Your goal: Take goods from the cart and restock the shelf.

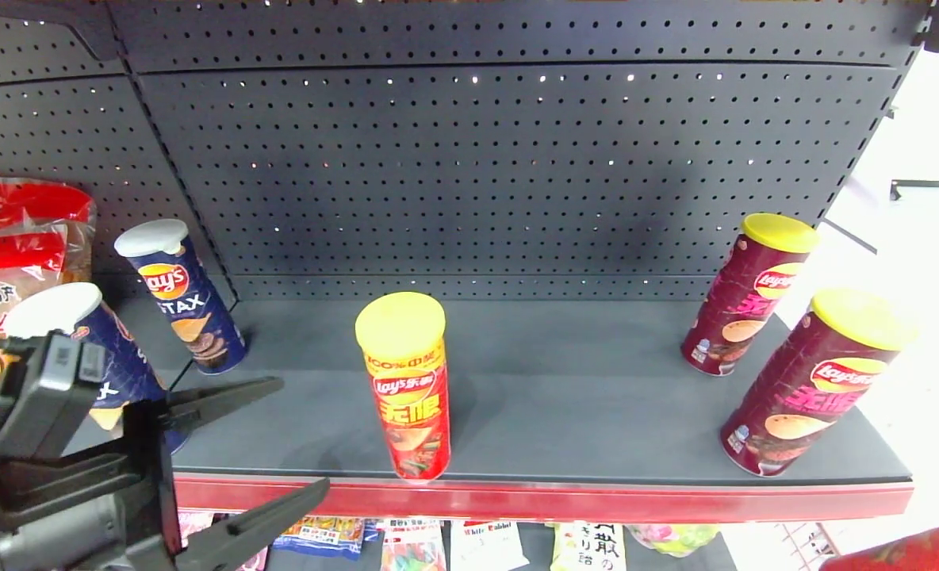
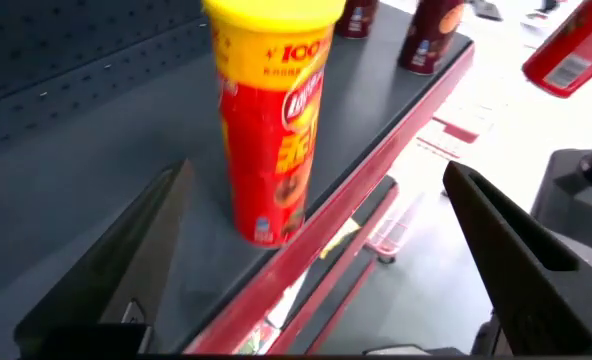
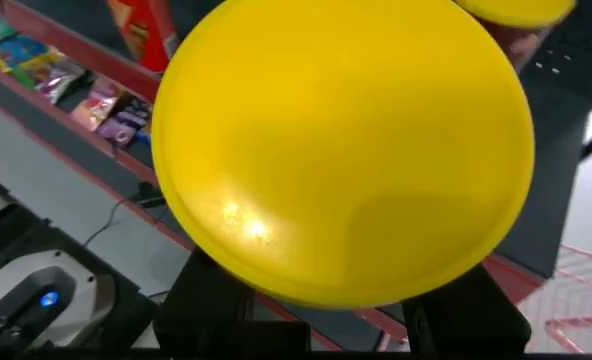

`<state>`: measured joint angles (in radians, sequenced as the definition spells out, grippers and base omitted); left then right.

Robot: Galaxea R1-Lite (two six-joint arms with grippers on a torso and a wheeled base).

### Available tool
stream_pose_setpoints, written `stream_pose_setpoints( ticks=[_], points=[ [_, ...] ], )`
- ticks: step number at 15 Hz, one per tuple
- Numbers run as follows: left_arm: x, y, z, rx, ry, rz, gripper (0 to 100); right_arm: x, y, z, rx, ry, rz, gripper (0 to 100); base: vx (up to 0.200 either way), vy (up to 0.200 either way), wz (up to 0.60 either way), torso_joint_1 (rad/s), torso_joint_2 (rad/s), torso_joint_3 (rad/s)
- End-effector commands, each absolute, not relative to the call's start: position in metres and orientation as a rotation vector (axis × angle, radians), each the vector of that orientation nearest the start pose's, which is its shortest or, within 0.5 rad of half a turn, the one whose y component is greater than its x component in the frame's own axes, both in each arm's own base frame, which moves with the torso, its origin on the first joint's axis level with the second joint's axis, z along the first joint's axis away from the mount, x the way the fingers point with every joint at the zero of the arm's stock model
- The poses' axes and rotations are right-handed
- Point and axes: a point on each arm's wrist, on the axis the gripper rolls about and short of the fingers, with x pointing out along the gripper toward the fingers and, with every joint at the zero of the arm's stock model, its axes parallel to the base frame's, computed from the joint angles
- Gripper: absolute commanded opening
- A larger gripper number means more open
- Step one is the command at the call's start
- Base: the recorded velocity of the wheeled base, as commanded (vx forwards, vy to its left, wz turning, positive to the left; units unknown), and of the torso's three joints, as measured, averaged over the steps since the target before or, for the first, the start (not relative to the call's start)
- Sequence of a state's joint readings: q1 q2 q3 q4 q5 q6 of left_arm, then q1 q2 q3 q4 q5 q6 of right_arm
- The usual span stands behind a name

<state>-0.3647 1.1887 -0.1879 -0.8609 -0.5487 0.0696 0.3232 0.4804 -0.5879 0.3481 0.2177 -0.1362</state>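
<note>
A red can (image 1: 408, 396) with a yellow lid is seen standing upright on the grey shelf (image 1: 580, 396), close to the red front edge and about midway along it. The left gripper (image 1: 303, 434) is held low at the shelf's left front, near that can and apart from it. Its jaws are spread wide with nothing between them, one over the shelf surface and the other out in front of the edge. In the left wrist view the can is framed between the two jaws, untouched.

A second red can (image 3: 346, 140) is held by the right gripper (image 3: 338, 300), whose jaws are set against its sides beneath the yellow lid (the contact itself is hidden by that lid). This can is kept off the shelf, out in front of its right end.

Two maroon cans (image 1: 743, 297) (image 1: 814, 388) with yellow lids are stood upright at the right end, one by the perforated back panel (image 1: 477, 174) and one by the front edge, apart from each other. Two blue cans (image 1: 188, 301) (image 1: 113, 357) with white lids are placed at the left, and snack bags (image 1: 17, 238) are stacked beyond them. Small packets (image 1: 485, 543) are laid along the lower shelf.
</note>
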Motion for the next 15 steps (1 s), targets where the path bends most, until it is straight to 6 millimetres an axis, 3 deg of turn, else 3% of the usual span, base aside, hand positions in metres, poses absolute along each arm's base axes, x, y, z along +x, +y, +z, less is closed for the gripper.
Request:
stream_pose_setpoints(
  ticks=[1,2,3,4,9,11,15],
  points=[
    [0.092,-0.047,0.163,0.062,0.021,-0.873,100,0.025,0.017,0.233,-0.153,0.264,0.67,0,0.0,0.0,0.0,0.0,0.0,0.0],
    [0.077,-0.04,0.162,0.065,0.031,-0.835,100,0.039,0.025,0.248,-0.163,0.276,0.715,0,0.0,0.0,0.0,0.0,0.0,0.0],
    [0.075,-0.039,0.162,0.065,0.033,-0.828,100,0.04,0.026,0.25,-0.163,0.274,0.721,0,0.0,0.0,0.0,0.0,0.0,0.0],
    [0.049,-0.028,0.159,0.065,0.061,-0.774,100,0.056,0.037,0.262,-0.179,0.296,0.763,0,0.0,0.0,0.0,0.0,0.0,0.0],
    [-0.022,0.003,0.138,0.075,0.095,-0.611,100,0.114,0.073,0.273,-0.194,0.249,0.787,0,0.0,0.0,0.0,0.0,0.0,0.0],
    [-0.034,0.008,0.13,0.079,0.098,-0.565,100,0.124,0.081,0.268,-0.2,0.276,0.805,0,0.0,0.0,0.0,0.0,0.0,0.0],
    [-0.036,0.011,0.127,0.082,0.092,-0.502,100,0.154,0.108,0.26,-0.217,0.326,0.833,0,0.0,0.0,0.0,0.0,0.0,0.0]
  ],
)
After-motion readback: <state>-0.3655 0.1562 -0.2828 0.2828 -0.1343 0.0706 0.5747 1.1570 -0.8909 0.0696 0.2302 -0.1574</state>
